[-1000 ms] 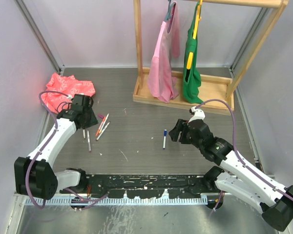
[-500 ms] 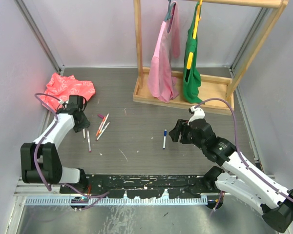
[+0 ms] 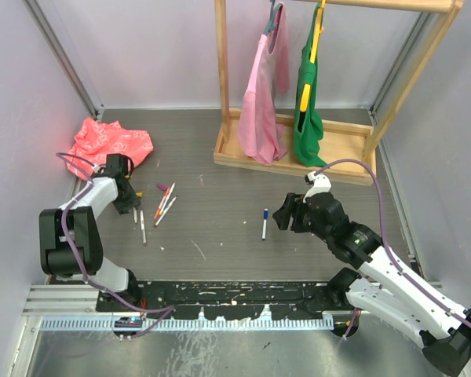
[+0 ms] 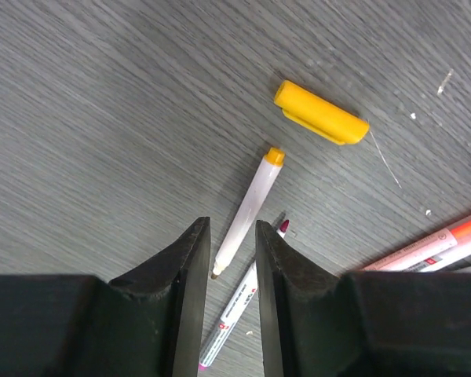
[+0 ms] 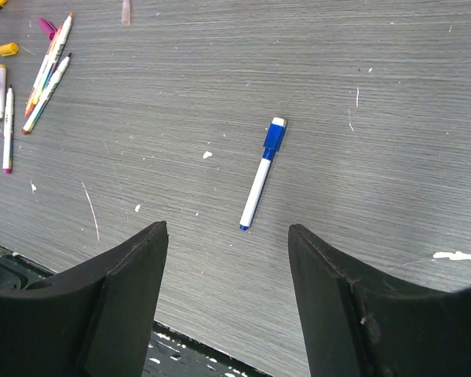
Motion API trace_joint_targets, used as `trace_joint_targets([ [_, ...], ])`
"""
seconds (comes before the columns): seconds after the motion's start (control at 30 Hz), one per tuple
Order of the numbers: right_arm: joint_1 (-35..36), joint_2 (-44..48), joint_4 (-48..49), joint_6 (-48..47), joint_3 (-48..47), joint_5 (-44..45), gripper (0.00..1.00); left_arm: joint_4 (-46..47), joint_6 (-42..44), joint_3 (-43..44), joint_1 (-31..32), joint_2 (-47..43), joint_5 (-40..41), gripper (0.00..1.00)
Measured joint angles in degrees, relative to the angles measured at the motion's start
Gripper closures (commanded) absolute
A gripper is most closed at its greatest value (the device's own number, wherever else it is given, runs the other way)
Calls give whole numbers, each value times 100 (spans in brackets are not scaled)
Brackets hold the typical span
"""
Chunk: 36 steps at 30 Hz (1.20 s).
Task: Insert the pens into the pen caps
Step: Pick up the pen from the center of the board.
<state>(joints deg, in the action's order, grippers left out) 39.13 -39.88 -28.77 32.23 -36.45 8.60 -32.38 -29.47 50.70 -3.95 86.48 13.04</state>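
A yellow pen cap (image 4: 322, 112) lies on the grey table just beyond an uncapped yellow pen (image 4: 247, 208). That pen's tip reaches into the narrow gap of my left gripper (image 4: 231, 232), which is open and holds nothing. A pink-tipped pen (image 4: 239, 310) lies beside it, and orange pens (image 4: 439, 247) to the right. From above, the left gripper (image 3: 128, 203) is by the pen cluster (image 3: 165, 204). My right gripper (image 5: 228, 228) stands wide open and empty, just short of a blue pen (image 5: 263, 173) with a blue cap on its far end.
A red cloth (image 3: 110, 141) lies at the back left, close to the left arm. A wooden rack (image 3: 298, 149) with a pink and a green garment stands at the back. A black rail (image 3: 235, 298) runs along the near edge.
The left arm has lowered its gripper toward the table, at the left edge of the pen cluster. The right arm has stayed almost still.
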Motion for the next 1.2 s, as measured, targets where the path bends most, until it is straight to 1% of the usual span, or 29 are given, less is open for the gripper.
trace_joint_targets([
  [0.2,0,4,-22,0,0,-2,32,168,44,0,-184,201,-138,74],
  [0.37,0,20,-28,0,0,-2,32,278,44,0,-212,413,-223,76],
  [0.5,0,26,-42,0,0,-2,32,354,46,7,-214,448,-280,87],
  [0.63,0,31,-42,0,0,-2,32,372,50,7,-214,452,-284,93],
  [0.83,0,94,-61,2,0,4,32,363,24,-22,-214,378,-278,97],
  [0.93,0,153,-131,0,-15,28,32,216,-2,-55,-214,20,-291,96],
  [1.0,0,188,-175,0,-50,44,32,127,-7,-52,-216,-466,-393,94],
  [1.2,0,275,-105,-22,-85,20,32,-24,0,151,-111,-2057,-1204,95],
])
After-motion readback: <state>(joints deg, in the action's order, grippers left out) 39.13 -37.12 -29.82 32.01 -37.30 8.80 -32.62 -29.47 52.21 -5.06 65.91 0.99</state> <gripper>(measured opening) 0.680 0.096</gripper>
